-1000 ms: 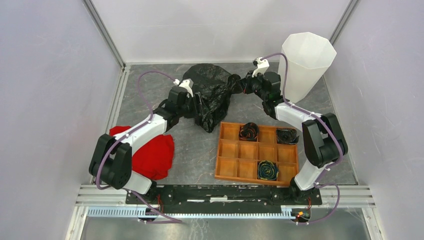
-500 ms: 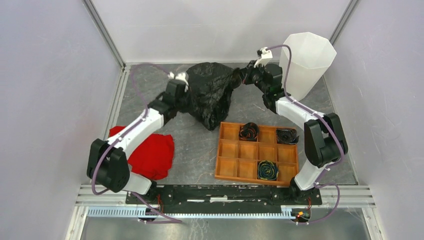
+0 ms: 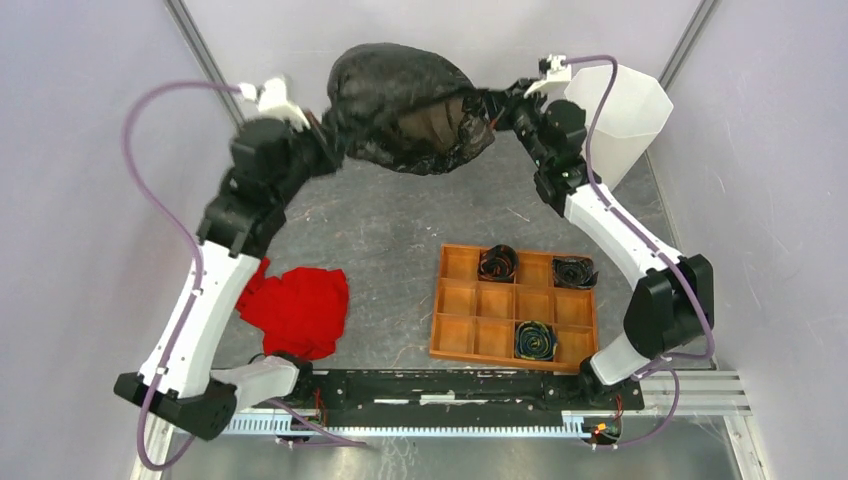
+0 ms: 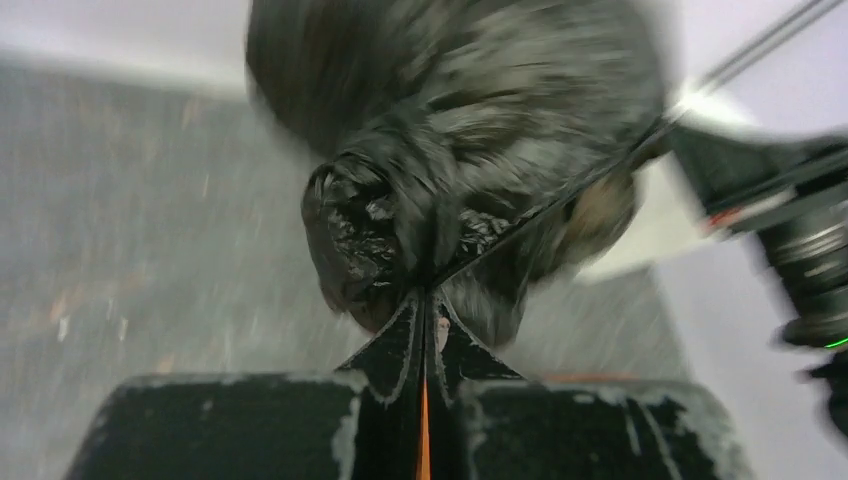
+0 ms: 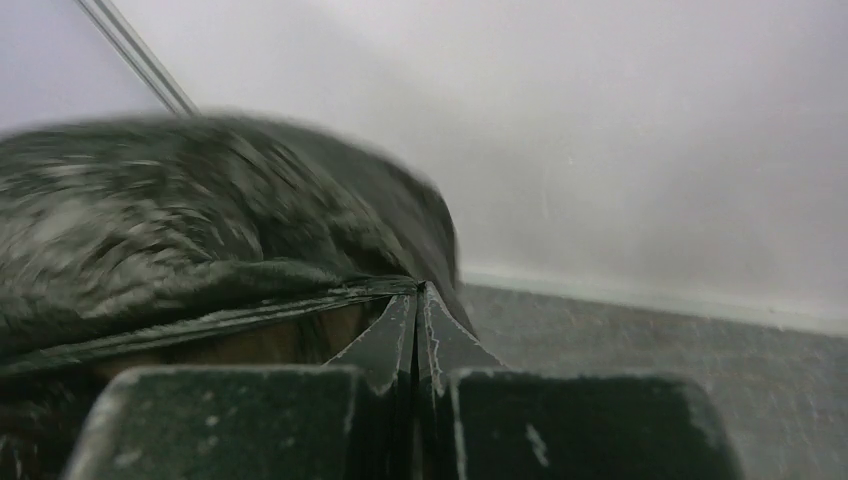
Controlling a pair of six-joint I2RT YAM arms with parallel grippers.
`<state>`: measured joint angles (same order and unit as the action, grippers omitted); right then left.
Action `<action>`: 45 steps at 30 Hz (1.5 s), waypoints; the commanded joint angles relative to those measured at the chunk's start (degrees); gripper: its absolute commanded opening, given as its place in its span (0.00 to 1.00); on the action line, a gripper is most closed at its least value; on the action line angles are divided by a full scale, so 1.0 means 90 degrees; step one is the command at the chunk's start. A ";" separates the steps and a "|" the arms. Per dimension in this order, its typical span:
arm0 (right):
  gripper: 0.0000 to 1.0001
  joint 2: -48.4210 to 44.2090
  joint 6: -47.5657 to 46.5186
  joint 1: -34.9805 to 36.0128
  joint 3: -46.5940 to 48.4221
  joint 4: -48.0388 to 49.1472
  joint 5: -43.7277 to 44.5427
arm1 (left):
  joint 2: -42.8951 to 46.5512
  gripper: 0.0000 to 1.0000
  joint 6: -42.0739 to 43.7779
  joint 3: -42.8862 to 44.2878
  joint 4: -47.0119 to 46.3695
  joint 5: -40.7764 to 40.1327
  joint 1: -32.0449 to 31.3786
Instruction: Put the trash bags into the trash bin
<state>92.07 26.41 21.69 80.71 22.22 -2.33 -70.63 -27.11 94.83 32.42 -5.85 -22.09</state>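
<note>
Trash bag held aloft far-centre, stretched left-right between left gripper and right gripper, both clamped on it; trash bin stands just right, nearer the right arm.

Bag between left tool and right tool; bin rightmost.

A robotics lab test cell: plain pale walls framed by aluminium posts box in a grey stone-look worktop. Two robot arms with looping purple cables are bolted to a metal rail at its near edge.
</note>
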 commanded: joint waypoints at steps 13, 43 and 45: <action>0.00 0.0064 -0.0639 0.0223 -0.0514 -0.0620 -0.0765 | -0.0915 0.02 -0.0352 -0.0967 -0.0161 0.1139 0.0276; 0.00 -0.2092 -0.1541 0.0970 -0.4068 0.0819 -0.1938 | 0.2178 0.02 -0.1196 -0.4526 -0.0440 0.1326 0.0347; 0.00 -0.2208 -0.1666 0.0972 -0.3967 0.0413 -0.2022 | 0.2116 0.02 -0.1178 -0.4263 -0.0370 0.1429 0.0350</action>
<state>76.51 14.44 30.28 40.27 27.99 -18.85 -51.07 -36.58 49.93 32.71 3.88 -19.09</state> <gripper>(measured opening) 0.006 0.028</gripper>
